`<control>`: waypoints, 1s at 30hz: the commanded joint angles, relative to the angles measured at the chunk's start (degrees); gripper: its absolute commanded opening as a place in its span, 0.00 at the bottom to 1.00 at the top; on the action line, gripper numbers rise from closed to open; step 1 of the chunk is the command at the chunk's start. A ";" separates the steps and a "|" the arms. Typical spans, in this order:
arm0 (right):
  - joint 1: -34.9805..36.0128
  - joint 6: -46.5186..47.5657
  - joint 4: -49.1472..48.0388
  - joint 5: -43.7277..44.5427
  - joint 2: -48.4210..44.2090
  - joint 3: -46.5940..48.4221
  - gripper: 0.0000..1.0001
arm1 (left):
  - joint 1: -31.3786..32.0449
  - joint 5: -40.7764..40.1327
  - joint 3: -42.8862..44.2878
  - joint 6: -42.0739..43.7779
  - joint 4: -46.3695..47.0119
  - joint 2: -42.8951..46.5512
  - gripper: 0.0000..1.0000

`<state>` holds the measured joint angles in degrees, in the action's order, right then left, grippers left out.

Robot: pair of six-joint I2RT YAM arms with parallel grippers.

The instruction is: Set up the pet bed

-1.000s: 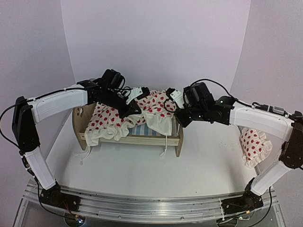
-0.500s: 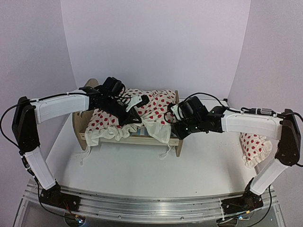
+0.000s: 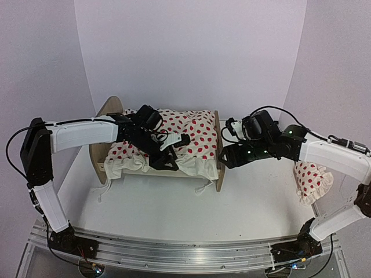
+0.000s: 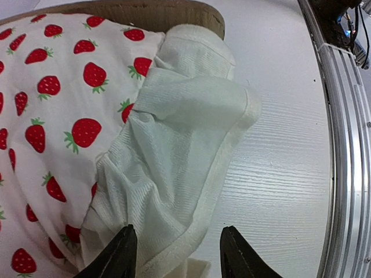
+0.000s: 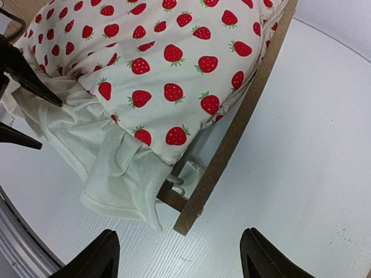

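The pet bed, a light-wood frame, has its rounded headboard (image 3: 110, 110) at the left and its low footboard (image 3: 219, 159) at the right. A cream duvet with red strawberries (image 3: 194, 133) lies spread over it, its ruffle hanging over the front rail. My left gripper (image 3: 172, 154) stands open at the front edge; in the left wrist view it (image 4: 177, 246) straddles the ruffle (image 4: 185, 145) without pinching it. My right gripper (image 3: 225, 156) is open just beyond the footboard; in the right wrist view it (image 5: 179, 249) hovers over bare table near the footboard's corner (image 5: 200, 211).
A small strawberry-print ruffled pillow (image 3: 313, 179) lies on the table at the far right, under my right forearm. The metal base rail (image 3: 174, 255) runs along the near edge. Loose ties (image 3: 104, 188) hang from the duvet at the bed's front.
Both grippers have opened and let go of the duvet, which now lies rumpled over the bed. The left gripper dropped toward the front rail. The right one drew back to the right of the footboard.
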<state>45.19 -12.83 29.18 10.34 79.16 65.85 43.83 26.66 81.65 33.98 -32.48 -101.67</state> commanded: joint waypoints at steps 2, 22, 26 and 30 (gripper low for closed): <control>-0.14 -3.04 2.72 0.14 -3.27 -2.40 0.72 | 0.28 -3.31 -0.02 3.11 -2.69 -3.42 0.62; -0.17 -5.39 -7.24 -14.70 -7.03 -16.81 0.63 | 1.11 -4.53 5.46 0.28 -5.32 -10.71 0.00; 1.40 -4.31 -16.31 -18.71 -10.50 -23.55 0.48 | 1.10 -2.37 16.60 -8.04 -12.01 -12.12 0.00; 4.65 -4.75 -34.60 -8.31 -14.22 -33.51 0.44 | 1.08 -0.94 24.37 -12.68 -16.20 -11.71 0.00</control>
<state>47.37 -17.61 14.77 -3.26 68.71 39.14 45.67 23.53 95.92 33.70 -42.81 -116.81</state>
